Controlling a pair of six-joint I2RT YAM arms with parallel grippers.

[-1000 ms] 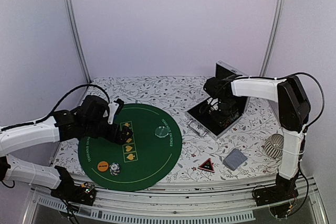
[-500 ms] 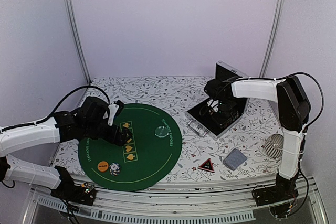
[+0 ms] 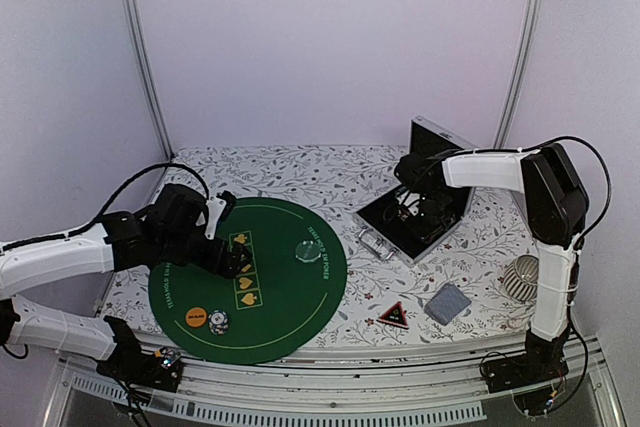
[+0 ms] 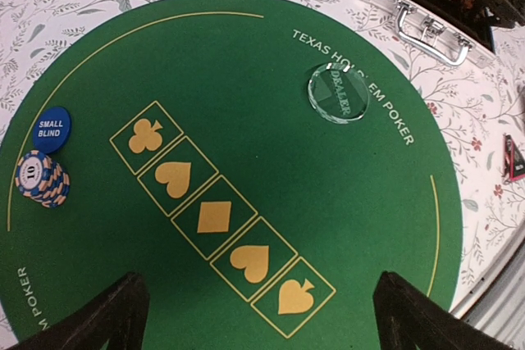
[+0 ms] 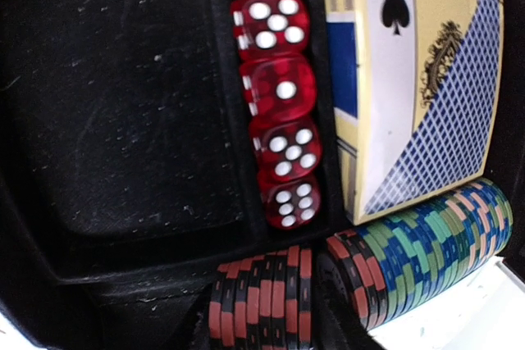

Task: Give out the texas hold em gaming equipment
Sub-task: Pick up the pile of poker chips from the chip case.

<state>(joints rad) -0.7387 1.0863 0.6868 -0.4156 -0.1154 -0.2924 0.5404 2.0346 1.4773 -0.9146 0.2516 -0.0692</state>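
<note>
My right gripper [image 3: 421, 209] reaches down into the open case [image 3: 382, 217]. In the right wrist view its jaws [image 5: 262, 313] are closing on a short stack of red-black poker chips [image 5: 267, 297], with dark fingers on both sides. More blue-green chips [image 5: 426, 247] lie in the same row. My left gripper [image 3: 226, 247] hovers open over the green mat [image 3: 300, 297], nothing between its fingertips [image 4: 102, 321]. On the mat lie a clear dealer disc [image 4: 340, 93], a small-blind disc [image 3: 196, 316] and a striped chip stack [image 4: 43, 179]. The red-black triangle token [image 3: 393, 315] and grey-blue cards [image 3: 448, 303] lie right of the mat.
Inside the case a row of red dice [image 5: 279, 112] sits beside a boxed card deck [image 5: 418, 79]. The case's raised lid [image 3: 440, 147] stands behind my right gripper. A white ribbed cup [image 3: 522, 277] is at the right edge. The case handle [image 4: 431, 30] faces the mat.
The right gripper's jaws have narrowed onto the red-black chips and the wrist has shifted slightly right inside the case. The left arm has not moved.
</note>
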